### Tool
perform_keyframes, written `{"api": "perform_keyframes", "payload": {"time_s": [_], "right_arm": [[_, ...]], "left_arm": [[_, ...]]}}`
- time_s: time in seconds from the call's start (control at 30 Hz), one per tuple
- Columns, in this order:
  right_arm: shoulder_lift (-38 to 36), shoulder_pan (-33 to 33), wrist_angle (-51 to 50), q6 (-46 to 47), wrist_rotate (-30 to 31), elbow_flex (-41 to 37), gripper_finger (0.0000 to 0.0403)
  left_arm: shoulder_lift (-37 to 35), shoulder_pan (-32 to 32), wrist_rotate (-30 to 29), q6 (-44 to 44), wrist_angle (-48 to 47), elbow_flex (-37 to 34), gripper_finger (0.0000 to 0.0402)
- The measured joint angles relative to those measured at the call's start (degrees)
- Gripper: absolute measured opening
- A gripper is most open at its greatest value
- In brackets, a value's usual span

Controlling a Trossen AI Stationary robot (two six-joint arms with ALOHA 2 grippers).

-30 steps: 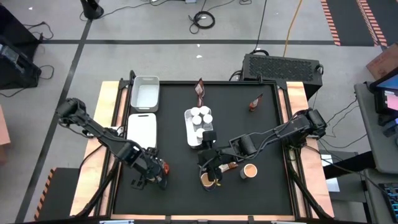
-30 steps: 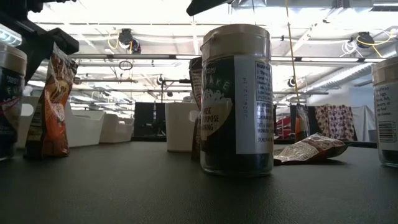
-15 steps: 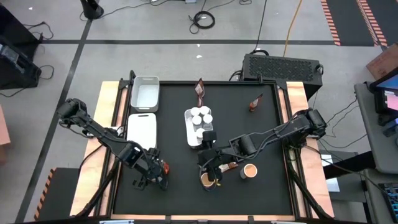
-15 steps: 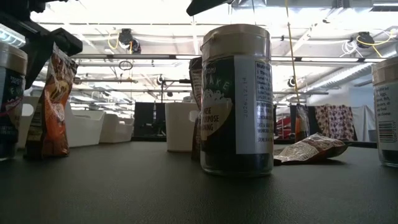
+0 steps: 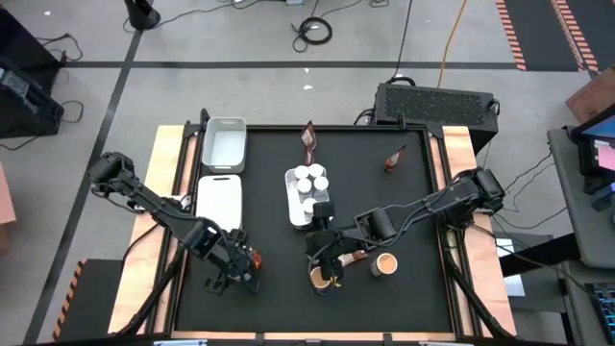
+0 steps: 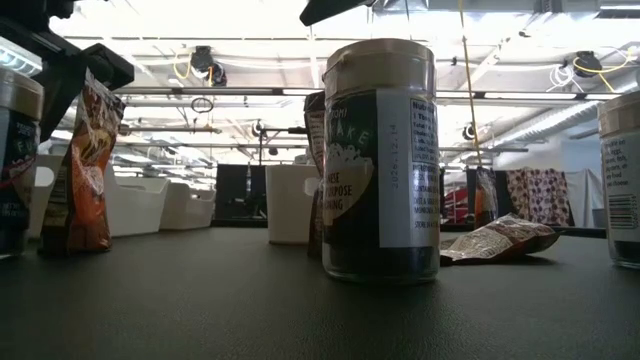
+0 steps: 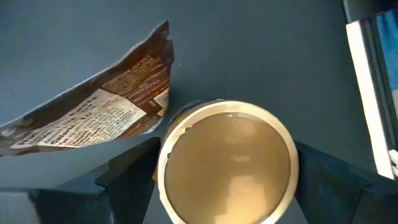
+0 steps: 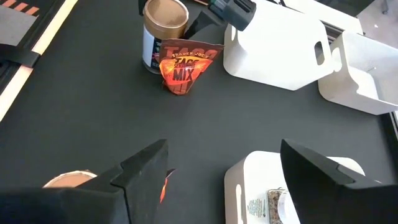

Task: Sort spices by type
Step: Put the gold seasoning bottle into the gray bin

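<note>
The left claw (image 5: 240, 274) is seen low at the near left of the table (image 5: 279, 308), its two dark fingers (image 7: 134, 171) set wide on either side of a tan-lidded tub (image 7: 227, 162) and just beside the rim; whether the tub is actually pressed cannot be told. A reddish-brown packet (image 7: 93, 118) is seen just beside that tub, standing against it in the right wrist view.

The right claw (image 5: 327, 264) is held near the table's front centre with its fingers (image 8: 146, 168) spread apart and nothing between them. Just beside it, a second tan-topped tub (image 5: 318, 277) is placed, with another brown packet (image 5: 354, 257) and a third tub (image 5: 386, 263) close by on the right.

Behind the right claw, white-capped jars (image 5: 309, 180) are gathered in a white tray (image 5: 292, 213). Two more white trays (image 5: 219, 197) are set along the left edge. Two further packets (image 5: 307, 140) are found well apart at the far side of the table.
</note>
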Motion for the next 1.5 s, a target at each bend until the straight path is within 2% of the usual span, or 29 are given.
{"api": "perform_keyframes", "payload": {"time_s": [0.13, 0.33, 0.57, 0.7, 0.83, 0.97, 1.13, 1.27, 1.43, 1.5], "right_arm": [[0.00, -0.01, 0.00, 1.46, 0.00, 0.00, 0.0265], [0.00, -0.01, -0.02, 5.92, 0.00, 0.00, 0.0265], [0.00, 1.10, -0.47, 13.57, 0.15, 0.02, 0.0265], [0.00, 2.76, -0.46, 18.74, 0.42, 0.02, 0.0265], [0.00, 4.54, -0.46, 22.71, 2.35, 0.02, 0.0265], [0.00, 6.30, -0.44, 26.03, 5.52, 0.02, 0.0265], [1.72, 8.58, 0.11, 28.65, 10.73, 0.09, 0.0265], [4.41, 9.64, 2.03, 29.87, 11.03, 0.09, 0.0265], [8.06, 9.93, 5.99, 30.12, 11.08, 0.07, 0.0265], [9.14, 9.88, 7.98, 28.28, 11.06, 0.04, 0.0265]], "left_arm": [[0.02, 0.52, 1.93, 0.32, -0.02, 0.00, 0.0327], [0.00, 0.54, 1.32, 3.80, -0.05, 0.00, 0.0324], [-0.09, 0.56, 0.48, 6.11, -0.28, 0.02, 0.0282], [-0.22, 0.54, 0.38, 6.62, -0.70, 0.04, 0.0282], [-2.07, 0.70, -2.15, 8.92, -6.52, 0.97, 0.0282], [-5.79, 1.91, -4.75, 10.54, -15.15, 6.13, 0.0282], [-11.53, 6.44, -10.37, 9.22, -26.37, 14.06, 0.0282], [-16.40, 11.85, -14.17, 7.59, -31.23, 19.49, 0.0282], [-21.21, 22.91, -24.36, 7.64, -33.76, 22.25, 0.0282], [-21.70, 29.55, -25.65, 9.81, -34.15, 22.25, 0.0282]]}}
